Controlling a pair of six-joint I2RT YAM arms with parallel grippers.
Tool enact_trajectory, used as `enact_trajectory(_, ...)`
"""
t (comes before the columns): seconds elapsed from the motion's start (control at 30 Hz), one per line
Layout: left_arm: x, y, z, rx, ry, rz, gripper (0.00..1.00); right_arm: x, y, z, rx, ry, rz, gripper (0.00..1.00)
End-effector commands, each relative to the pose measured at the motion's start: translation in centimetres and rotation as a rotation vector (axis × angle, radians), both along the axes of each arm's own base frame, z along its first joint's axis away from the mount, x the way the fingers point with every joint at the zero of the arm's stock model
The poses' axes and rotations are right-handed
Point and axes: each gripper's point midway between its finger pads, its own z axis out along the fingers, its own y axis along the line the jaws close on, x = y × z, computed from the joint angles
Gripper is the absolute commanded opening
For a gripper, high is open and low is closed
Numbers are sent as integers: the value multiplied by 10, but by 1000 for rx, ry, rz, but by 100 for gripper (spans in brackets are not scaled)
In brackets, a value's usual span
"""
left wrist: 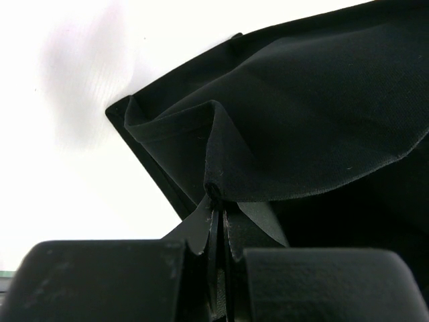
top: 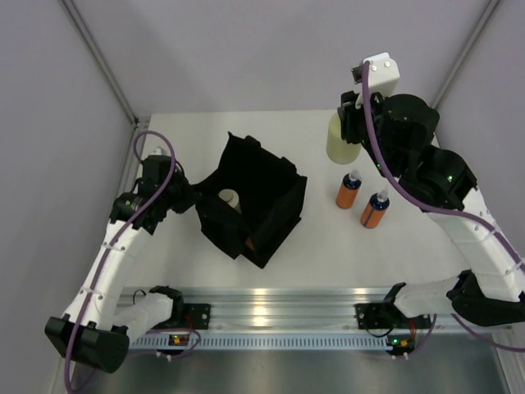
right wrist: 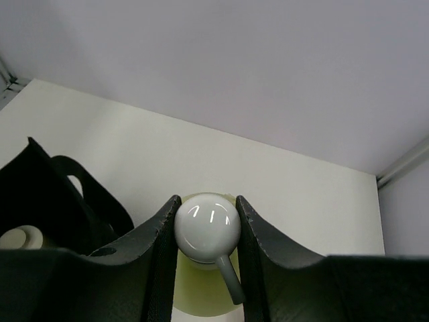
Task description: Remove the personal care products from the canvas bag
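While the left gripper (top: 187,197) pinches a fold of the canvas bag (top: 275,193), the beige bottle (top: 229,198) stands inside. Two orange bottles (top: 375,208) (top: 349,190) stand just right of it. Farther back, the right gripper (right wrist: 208,201) clamps the pale yellow-green bottle (top: 340,144) by its cap.

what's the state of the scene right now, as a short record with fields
canvas bag: open on the table, left of centre
left gripper: shut on the bag's fabric edge
right gripper: shut on the yellow-green bottle, at its cap
orange bottles: upright on the table, right of the bag
beige bottle: inside the bag, not yet out
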Motion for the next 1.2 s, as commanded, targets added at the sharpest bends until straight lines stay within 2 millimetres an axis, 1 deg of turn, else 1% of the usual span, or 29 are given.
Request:
enact_trajectory(0.0,4,5,7,35,-19,1,0,-14,-22,45,218,-117,-3,0)
enact_trajectory(0.03,4,4,7,35,-17,-1,0,-14,-25,40,218,-110,-10,0)
enact_trajectory(0.07,4,4,7,35,-16,-2,0,-14,-23,33,213,-98,-5,0)
enact_trajectory(0.1,5,3,6,34,-14,-3,0,-12,-26,19,196,-78,-13,0)
enact_trajectory(0.17,6,3,6,34,-11,-9,0,-12,-27,3,227,-40,-23,0)
enact_trajectory(0.2,6,2,6,33,-9,-10,0,-10,-32,-13,216,-19,-39,0)
enact_trajectory(0.27,7,2,5,35,-6,-13,0,-9,-35,-30,223,2,-52,0)
enact_trajectory(0.3,7,1,5,35,-4,-15,0,-9,-39,-44,220,14,-63,0)
enact_trajectory(0.37,8,1,5,37,-5,-21,0,-8,-44,-58,238,27,-77,0)
enact_trajectory(0.4,8,0,5,38,-3,-25,0,-8,-45,-71,240,30,-78,0)
enact_trajectory(0.43,8,1,6,39,-5,-27,0,-9,-48,-76,249,28,-81,0)
enact_trajectory(0.47,8,0,6,36,-4,-31,0,-5,-48,-98,232,58,-87,0)
enact_trajectory(0.5,8,-1,6,36,-4,-33,0,-7,-50,-96,256,33,-82,0)
enact_trajectory(0.53,8,-1,6,37,-4,-35,0,-8,-52,-99,262,21,-77,0)
enact_trajectory(0.57,8,-1,6,36,-3,-36,0,-7,-53,-108,262,19,-78,0)
enact_trajectory(0.6,8,-2,5,34,-1,-39,0,-6,-56,-123,269,19,-89,0)
enact_trajectory(0.67,7,-2,4,36,4,-47,0,-4,-58,-138,285,35,-96,0)
enact_trajectory(0.7,7,-3,4,37,4,-52,0,-3,-60,-152,285,44,-95,0)
enact_trajectory(0.77,8,-2,5,41,0,-51,0,-1,-62,-167,302,60,-107,0)
enact_trajectory(0.8,8,-2,6,41,-3,-53,0,0,-65,-189,294,81,-119,0)
enact_trajectory(0.83,8,-3,6,40,-3,-55,0,0,-65,-183,306,64,-116,0)
enact_trajectory(0.87,8,-3,5,40,0,-57,0,1,-66,-200,295,83,-124,0)
enact_trajectory(0.93,8,-4,7,35,-4,-61,0,2,-67,-205,305,63,-122,0)
enact_trajectory(0.97,9,-4,9,34,-8,-63,0,2,-67,-211,299,61,-125,0)
enact_trajectory(1.0,9,-4,11,33,-13,-63,0,2,-68,-222,294,62,-126,0)
enact_trajectory(1.03,9,-5,12,34,-16,-64,0,2,-68,-222,305,45,-122,0)
enact_trajectory(1.1,10,-6,15,29,-23,-70,0,0,-67,-234,318,31,-104,0)
enact_trajectory(1.13,10,-6,15,26,-22,-71,0,-1,-66,-236,329,21,-97,0)
enact_trajectory(1.17,10,-7,15,24,-20,-73,0,-3,-66,-250,327,32,-91,0)
